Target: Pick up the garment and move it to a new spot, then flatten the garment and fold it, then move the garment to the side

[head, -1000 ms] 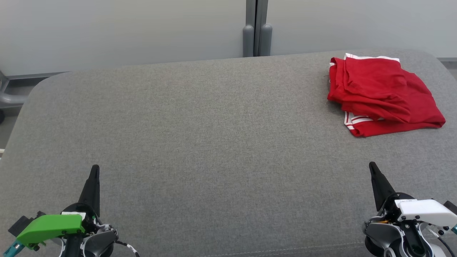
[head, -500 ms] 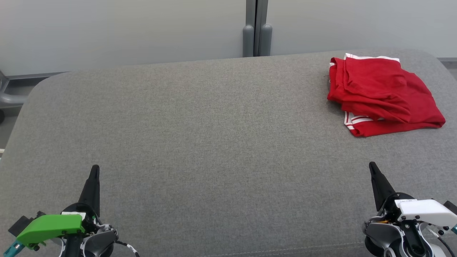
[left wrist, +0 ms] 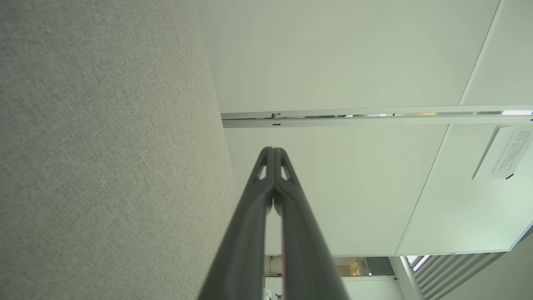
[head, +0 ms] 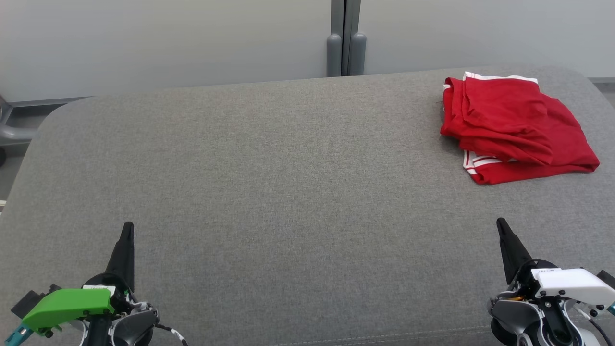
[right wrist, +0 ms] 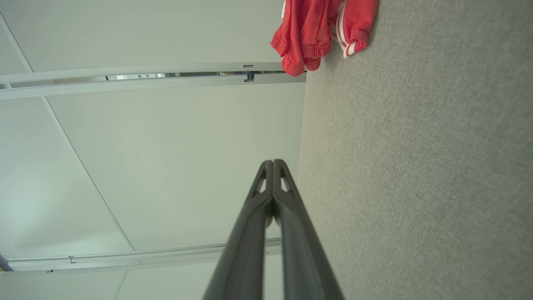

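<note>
While we look down from the head, nothing has moved over the last second. The red garment (head: 514, 125) lies loosely folded at the far right corner of the grey padded surface (head: 288, 168). Our left gripper (head: 127, 228) and right gripper (head: 501, 224) rest by its near edge, well apart from the cloth.

From the left wrist, our left gripper (left wrist: 273, 152) has its fingers pressed together on nothing.

From the right wrist, our right gripper (right wrist: 272, 164) is likewise closed and empty, with the garment (right wrist: 320, 29) far ahead.

This stillness suggests to us that the folded garment is already set aside.
</note>
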Motion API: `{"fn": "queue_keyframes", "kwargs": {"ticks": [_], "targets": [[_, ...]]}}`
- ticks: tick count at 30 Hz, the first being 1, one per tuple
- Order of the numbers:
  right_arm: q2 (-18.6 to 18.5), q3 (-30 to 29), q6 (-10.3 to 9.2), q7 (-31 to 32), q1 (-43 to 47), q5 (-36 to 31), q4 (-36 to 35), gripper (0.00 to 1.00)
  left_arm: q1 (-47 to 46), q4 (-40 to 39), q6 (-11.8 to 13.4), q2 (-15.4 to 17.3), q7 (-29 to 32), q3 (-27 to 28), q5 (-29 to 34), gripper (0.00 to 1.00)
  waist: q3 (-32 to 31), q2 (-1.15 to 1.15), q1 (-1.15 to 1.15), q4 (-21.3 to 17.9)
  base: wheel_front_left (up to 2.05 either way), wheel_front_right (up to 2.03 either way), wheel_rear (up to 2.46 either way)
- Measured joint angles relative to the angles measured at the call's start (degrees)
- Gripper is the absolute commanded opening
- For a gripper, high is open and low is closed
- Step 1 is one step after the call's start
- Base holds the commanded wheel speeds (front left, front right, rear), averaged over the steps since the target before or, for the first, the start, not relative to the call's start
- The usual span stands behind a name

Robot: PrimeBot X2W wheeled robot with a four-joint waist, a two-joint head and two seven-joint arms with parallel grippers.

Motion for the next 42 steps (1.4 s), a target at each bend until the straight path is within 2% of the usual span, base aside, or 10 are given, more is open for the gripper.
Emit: {"fn": "queue_keyframes", "kwargs": {"ticks": [42], "targets": [[0.0, 0.0, 0.0, 0.0, 0.0, 0.0, 0.0, 0.0, 0.0, 0.0, 0.0, 0.0, 0.0, 0.0, 0.0, 0.0, 0.0, 0.0, 0.0, 0.0, 0.0, 0.0, 0.0]]}}
